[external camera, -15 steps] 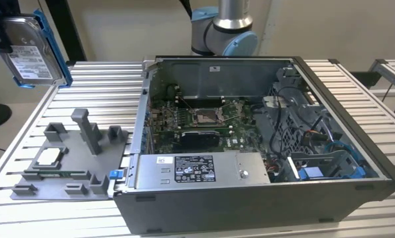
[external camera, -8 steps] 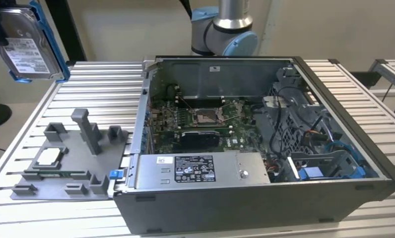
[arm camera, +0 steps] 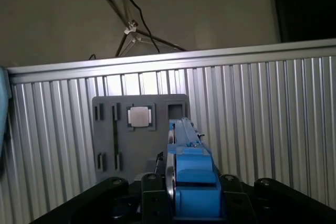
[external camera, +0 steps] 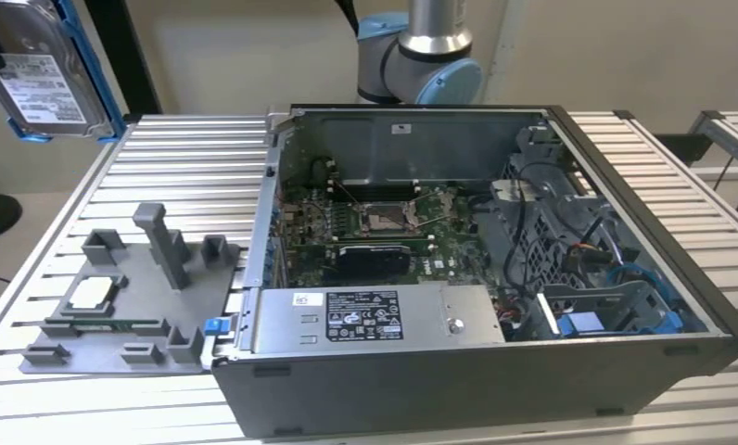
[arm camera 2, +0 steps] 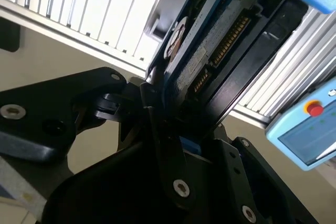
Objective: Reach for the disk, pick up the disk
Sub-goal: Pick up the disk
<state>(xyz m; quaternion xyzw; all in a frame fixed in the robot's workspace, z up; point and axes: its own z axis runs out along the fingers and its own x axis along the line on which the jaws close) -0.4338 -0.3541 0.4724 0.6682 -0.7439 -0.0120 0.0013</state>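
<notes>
One blue-framed disk [external camera: 45, 79] is held aloft at the exterior view's left, clear of the slatted table [external camera: 184, 158]. The single gripper [arm camera 2: 176, 129] has its jaws clamped on the disk's edge. On the table sit one open computer case [external camera: 468, 380] and one grey tray [external camera: 121, 320] (one white-topped chip [external camera: 94, 292] resting in it).

You're in what looks like a robotics lab or test workshop. A desk [external camera: 184, 148] of ribbed aluminium slats carries an opened computer case [external camera: 468, 394], its circuit board and cabling bare, beside a grey moulded fixture plate [external camera: 97, 345]. The robot arm [external camera: 425, 65] rises behind the case against plain walls. In the second wrist view, what may be a control pendant [arm camera 2: 307, 129] with a red button shows past the desk's edge.
</notes>
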